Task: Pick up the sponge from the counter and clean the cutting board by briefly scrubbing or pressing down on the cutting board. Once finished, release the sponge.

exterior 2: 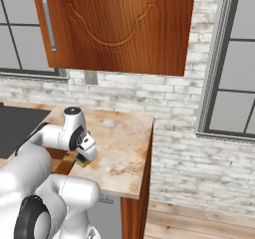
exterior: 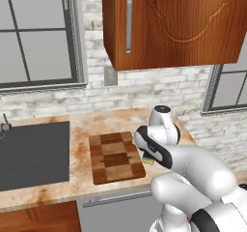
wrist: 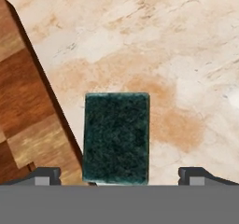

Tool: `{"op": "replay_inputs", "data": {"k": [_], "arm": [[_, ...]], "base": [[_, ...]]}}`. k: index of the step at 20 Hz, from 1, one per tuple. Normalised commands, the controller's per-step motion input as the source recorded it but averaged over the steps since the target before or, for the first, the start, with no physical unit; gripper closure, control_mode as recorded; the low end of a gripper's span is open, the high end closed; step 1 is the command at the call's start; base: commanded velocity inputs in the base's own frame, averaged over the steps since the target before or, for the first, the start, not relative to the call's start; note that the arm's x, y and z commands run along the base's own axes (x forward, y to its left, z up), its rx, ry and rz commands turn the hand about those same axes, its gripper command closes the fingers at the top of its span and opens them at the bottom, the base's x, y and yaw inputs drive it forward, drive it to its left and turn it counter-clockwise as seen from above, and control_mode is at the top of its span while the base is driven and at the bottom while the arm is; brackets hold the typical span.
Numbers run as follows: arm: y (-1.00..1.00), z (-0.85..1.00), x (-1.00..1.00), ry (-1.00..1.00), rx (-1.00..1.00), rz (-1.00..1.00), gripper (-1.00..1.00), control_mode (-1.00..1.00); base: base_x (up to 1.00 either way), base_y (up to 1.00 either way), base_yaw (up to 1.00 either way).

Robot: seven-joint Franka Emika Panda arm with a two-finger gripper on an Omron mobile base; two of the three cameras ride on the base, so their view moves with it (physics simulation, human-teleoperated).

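Nothing done: sponge (wrist: pixel 116 137) sits on counter (wrist: pixel 186 55) beside cutting board (wrist: pixel 28 111), between wide-open, empty gripper (wrist: pixel 119 175) tips, seemingly untouched; grasping, scrubbing, release remain.

My left base camera sits behind me, looking forward and down across the counter (exterior: pixel 82 124) from mid-distance. My right base camera does likewise from the other side. Both share the sponge (exterior: pixel 148 159) beside my pincer. My hand camera stares straight down, very close, with the cutting board (wrist: pixel 28 111) alongside.
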Motion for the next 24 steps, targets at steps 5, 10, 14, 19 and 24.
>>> {"op": "replay_inputs", "data": {"k": [5, 10, 14, 19, 24], "arm": [[-0.08, -0.13, 0.02, 0.00, 0.00, 0.00, -1.00, -1.00], [-0.05, -0.12, 0.06, 0.01, 0.00, 0.00, -1.00, -1.00], [-0.01, -0.13, 0.14, 0.02, 0.00, 0.00, -1.00, -1.00], [0.00, -0.18, 0.10, 0.02, 0.00, 0.00, -1.00, -1.00], [0.00, -0.18, 0.03, 0.00, 0.00, 0.00, -1.00, -1.00]], "base": [[0.00, 0.00, 0.00], [0.00, 0.00, 0.00], [0.00, 0.00, 0.00], [0.00, 0.00, 0.00], [0.00, 0.00, 0.00]]}}
